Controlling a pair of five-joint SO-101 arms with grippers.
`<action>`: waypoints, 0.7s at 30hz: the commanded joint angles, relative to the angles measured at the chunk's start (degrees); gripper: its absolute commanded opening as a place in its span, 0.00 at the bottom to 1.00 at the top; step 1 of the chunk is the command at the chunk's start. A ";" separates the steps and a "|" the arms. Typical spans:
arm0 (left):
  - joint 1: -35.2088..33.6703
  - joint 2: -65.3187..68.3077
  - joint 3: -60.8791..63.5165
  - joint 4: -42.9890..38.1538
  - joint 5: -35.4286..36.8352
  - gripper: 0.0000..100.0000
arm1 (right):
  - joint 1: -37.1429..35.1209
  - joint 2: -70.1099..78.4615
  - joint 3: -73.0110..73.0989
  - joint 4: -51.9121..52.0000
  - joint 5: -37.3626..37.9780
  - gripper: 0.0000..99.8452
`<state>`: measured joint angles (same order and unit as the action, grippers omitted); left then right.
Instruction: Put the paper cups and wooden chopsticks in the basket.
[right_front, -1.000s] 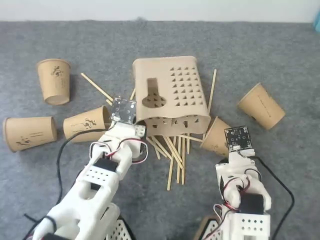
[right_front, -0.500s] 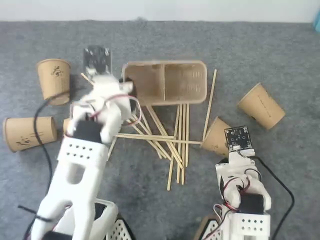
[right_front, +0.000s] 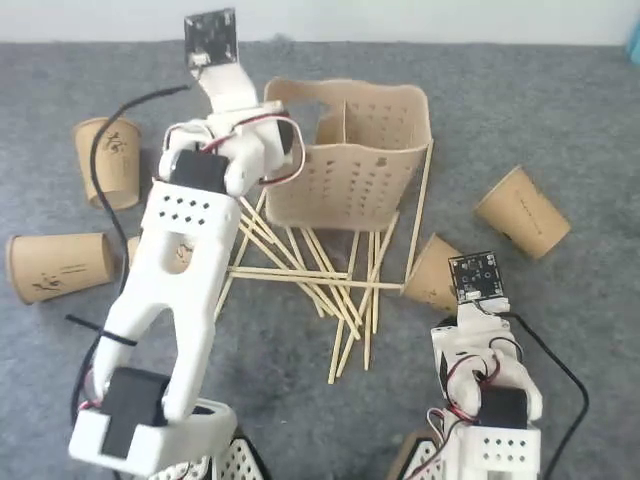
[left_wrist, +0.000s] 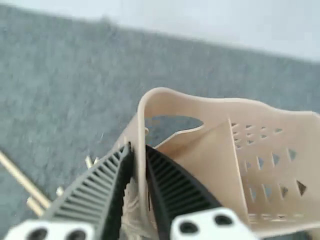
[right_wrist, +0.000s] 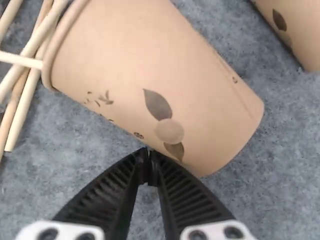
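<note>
Basket (right_front: 350, 150) stands mouth-up at far middle of tabletop (right_front: 560, 110) over chopsticks (right_front: 335, 285), left fingers (left_wrist: 172, 182) pinching its wall, right fingers (right_wrist: 177, 192) pressed together by a lying cup (right_wrist: 150, 85); thin-wall grip could slip, or resting on sticks may tip it.

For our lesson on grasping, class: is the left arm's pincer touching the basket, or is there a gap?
Touching. The left wrist view shows the left pincer with a finger on either side of the basket wall, clamped against it.
</note>
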<state>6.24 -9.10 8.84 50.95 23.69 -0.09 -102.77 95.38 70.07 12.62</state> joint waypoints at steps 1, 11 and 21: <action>1.05 -0.70 -6.64 -5.80 2.20 0.01 | 0.31 -1.01 0.62 -1.27 0.79 0.01; 2.29 10.81 -8.31 -17.49 3.43 0.01 | 0.22 -1.01 0.70 -1.27 0.79 0.01; -3.87 22.07 -11.65 -26.29 12.92 0.01 | 0.13 -1.01 0.79 -1.27 0.79 0.01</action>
<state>5.54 12.79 0.75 28.88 29.58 -0.09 -102.77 95.38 70.07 12.62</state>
